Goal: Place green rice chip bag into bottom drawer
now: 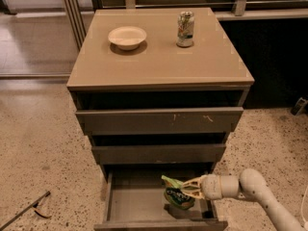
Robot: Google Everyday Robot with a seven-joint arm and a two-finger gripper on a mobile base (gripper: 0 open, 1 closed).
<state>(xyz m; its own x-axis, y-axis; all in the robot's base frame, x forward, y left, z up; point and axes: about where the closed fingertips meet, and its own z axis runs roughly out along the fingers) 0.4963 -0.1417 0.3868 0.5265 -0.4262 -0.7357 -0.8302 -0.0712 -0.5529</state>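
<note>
The bottom drawer of the grey-brown cabinet stands pulled open, its grey inside showing. The green rice chip bag hangs inside the drawer's right half, a little above the floor, with its shadow under it. My gripper reaches in from the right on a white arm and is shut on the bag's upper part, its pale fingers lying across the bag.
On the cabinet top stand a white bowl and a green-and-white drink can. Two shallower drawers above are partly open. A thin dark rod lies on the speckled floor at the left.
</note>
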